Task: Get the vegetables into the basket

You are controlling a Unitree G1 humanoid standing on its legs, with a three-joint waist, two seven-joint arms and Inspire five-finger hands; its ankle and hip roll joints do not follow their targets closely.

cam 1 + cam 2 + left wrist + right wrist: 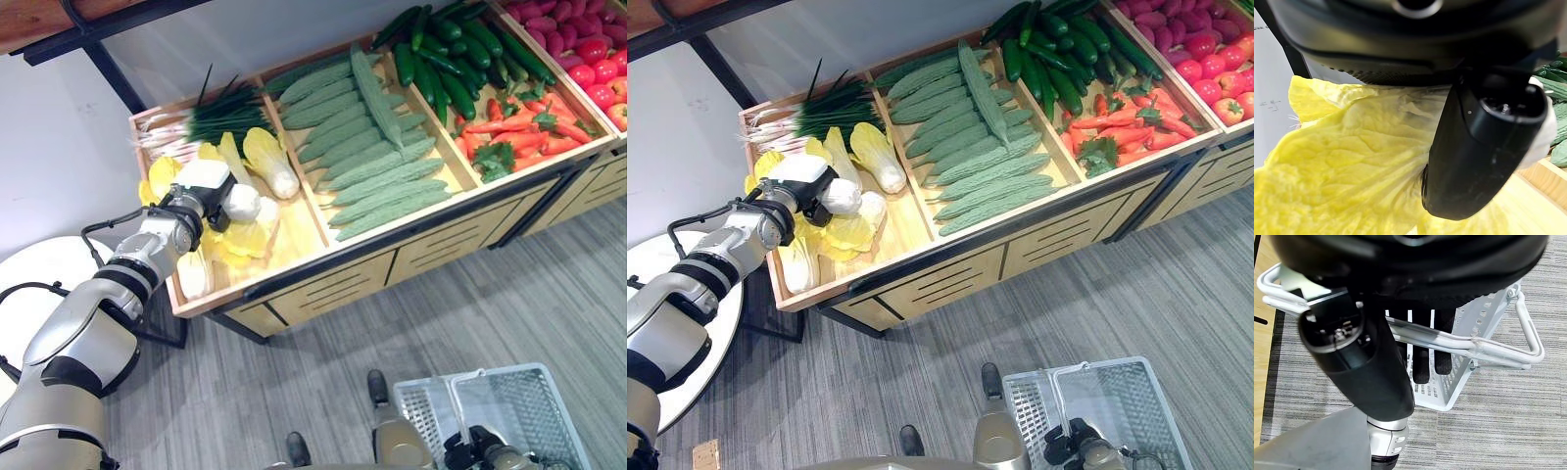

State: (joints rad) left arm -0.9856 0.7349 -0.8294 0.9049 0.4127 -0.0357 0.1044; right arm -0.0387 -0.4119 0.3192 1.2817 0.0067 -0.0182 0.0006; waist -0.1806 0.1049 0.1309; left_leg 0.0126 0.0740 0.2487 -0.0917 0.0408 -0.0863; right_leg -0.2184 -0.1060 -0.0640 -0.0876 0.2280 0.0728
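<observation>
Several yellow-white cabbages [269, 162] lie in the leftmost bin of a wooden stand [323, 264]. My left hand [208, 194] is down in that bin. Its black thumb and fingers are curled on one cabbage [1352, 161], whose yellow leaves press against the palm under the thumb [1484, 147]. A white wire basket [534, 392] hangs low over the floor at the lower right. My right hand [480, 448] is shut on its handle [1459, 342], fingers [1422, 367] hooked over the wire. Nothing shows inside the basket.
Further bins hold ridged green gourds [372, 157], cucumbers [451, 49], carrots [519, 127] and tomatoes [598, 69]. A white round table [39, 274] stands left of the stand. Grey striped floor lies between the stand and the basket.
</observation>
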